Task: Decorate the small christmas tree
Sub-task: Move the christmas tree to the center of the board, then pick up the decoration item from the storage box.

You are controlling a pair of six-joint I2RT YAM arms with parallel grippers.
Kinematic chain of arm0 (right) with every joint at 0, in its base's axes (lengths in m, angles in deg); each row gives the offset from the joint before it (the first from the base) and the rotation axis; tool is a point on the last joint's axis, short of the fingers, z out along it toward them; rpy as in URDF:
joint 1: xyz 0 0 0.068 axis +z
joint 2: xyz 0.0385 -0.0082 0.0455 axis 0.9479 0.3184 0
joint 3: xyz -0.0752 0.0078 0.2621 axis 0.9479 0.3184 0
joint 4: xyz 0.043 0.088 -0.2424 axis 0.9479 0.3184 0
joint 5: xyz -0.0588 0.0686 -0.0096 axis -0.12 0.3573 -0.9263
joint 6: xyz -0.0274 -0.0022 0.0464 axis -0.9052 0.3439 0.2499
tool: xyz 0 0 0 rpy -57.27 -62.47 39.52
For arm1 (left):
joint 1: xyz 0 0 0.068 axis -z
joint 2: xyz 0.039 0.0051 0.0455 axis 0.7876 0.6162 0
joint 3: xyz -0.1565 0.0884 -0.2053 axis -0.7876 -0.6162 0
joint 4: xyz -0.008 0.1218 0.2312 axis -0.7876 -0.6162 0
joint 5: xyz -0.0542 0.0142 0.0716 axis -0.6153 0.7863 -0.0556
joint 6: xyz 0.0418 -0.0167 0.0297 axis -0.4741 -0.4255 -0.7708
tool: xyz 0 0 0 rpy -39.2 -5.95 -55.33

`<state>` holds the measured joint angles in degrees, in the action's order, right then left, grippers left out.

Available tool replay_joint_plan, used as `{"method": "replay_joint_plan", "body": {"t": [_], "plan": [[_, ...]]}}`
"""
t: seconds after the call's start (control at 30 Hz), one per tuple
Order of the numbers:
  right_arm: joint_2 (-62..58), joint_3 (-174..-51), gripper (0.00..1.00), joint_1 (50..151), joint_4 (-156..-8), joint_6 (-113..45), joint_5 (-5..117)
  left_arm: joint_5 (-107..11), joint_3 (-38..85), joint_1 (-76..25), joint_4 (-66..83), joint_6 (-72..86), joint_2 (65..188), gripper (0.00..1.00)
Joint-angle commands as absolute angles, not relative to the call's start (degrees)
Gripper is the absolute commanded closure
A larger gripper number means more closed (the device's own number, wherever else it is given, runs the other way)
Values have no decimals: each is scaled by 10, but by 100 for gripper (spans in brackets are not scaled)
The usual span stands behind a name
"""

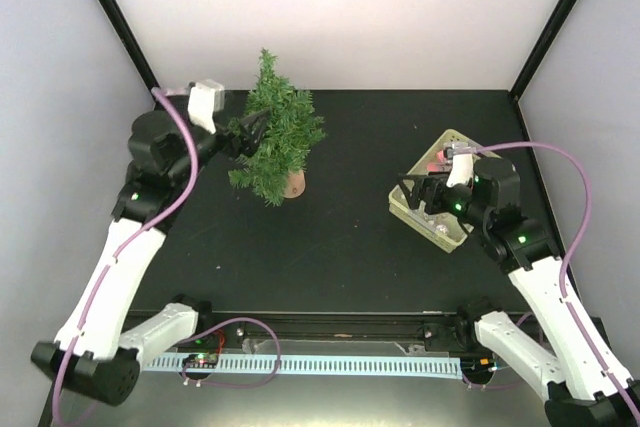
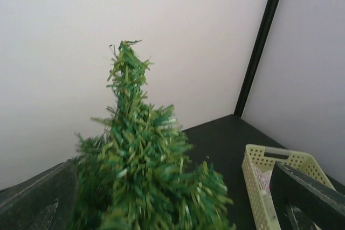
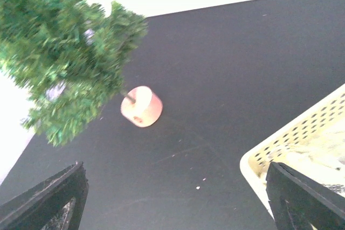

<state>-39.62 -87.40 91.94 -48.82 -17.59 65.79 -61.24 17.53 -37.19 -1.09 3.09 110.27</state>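
Black worktop carries the items noted. The small christmas tree stands at left rear on its round wood stump, long axis about vertical, tip pointing up. Pale yellow perforated basket sits at right, well apart from the tree. My left tool is released, fingers spread either side of the tree's foliage. My right tool is released, nothing between its fingers, at the basket's near-left edge

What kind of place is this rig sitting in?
Most likely a lab workcell, not a home: plain white panel walls, black corner posts, a black tabletop, and the left arm and right arm bolted at its near edge.
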Motion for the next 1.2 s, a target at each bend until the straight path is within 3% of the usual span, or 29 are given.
{"method": "replay_joint_plan", "body": {"t": [0.0, 0.1, 0.2, 0.37, 0.43, 0.53, 0.63, 0.73, 0.9, 1.17], "plan": [[-355, -915, 8, 921, -477, -181, 548, -562, 152, -369, -180, 23, 1016, 1], [-313, -934, 0, 920, -455, -166, 463, -552, 99, -371, -223, 39, 957, 1], [-265, -953, 0, 920, -431, -163, 393, -558, 44, -372, -247, 78, 904, 1], [-186, -965, 0, 914, -436, -159, 334, -680, -33, -372, -255, 65, 839, 1], [-155, -963, 1, 903, -447, -170, 325, -682, -51, -372, -264, 54, 822, 8], [-103, -972, 14, 883, -445, -173, 324, -684, -79, -372, -257, 47, 795, 16], [-68, -973, 33, 867, -448, -157, 315, -692, -108, -371, -230, 46, 763, 15], [-45, -966, 44, 847, -464, -157, 325, -692, -149, -371, -203, 48, 725, 12], [-11, -957, 53, 818, -479, -176, 352, -662, -173, -369, -198, 52, 685, 5], [41, -939, 53, 780, -469, -129, 344, -635, -179, -363, -198, 50, 681, 1]]}}
